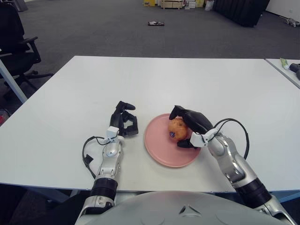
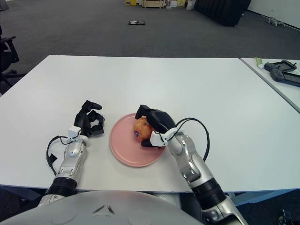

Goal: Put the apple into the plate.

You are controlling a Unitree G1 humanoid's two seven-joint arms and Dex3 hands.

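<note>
A wide white table (image 1: 154, 79) with a smooth matte top fills the view, seen from above the robot's chest. Toward its near edge, on the left, the robot's left hand (image 1: 123, 123) shows just left of the plate, its black jointed fingers curled inward and holding nothing; a thin black cable loops beside its silver forearm. Just right of that hand lies the plate (image 1: 161, 152), round, shallow and pale pink, with a smooth, slightly glossy surface and a low raised rim. Within the plate's outline, toward its far right part, is the apple (image 1: 176, 128): roundish, orange-red with yellowish patches, and a small dark purple sticker on the side facing the camera. The right hand (image 1: 191, 126) reaches over the plate from the right, its black fingers wrapped over the top and right side of the apple, letting go of it. Whether the fruit touches the plate's surface cannot be told. The silver right forearm, with a black cable arching above it, runs back toward the lower right.
</note>
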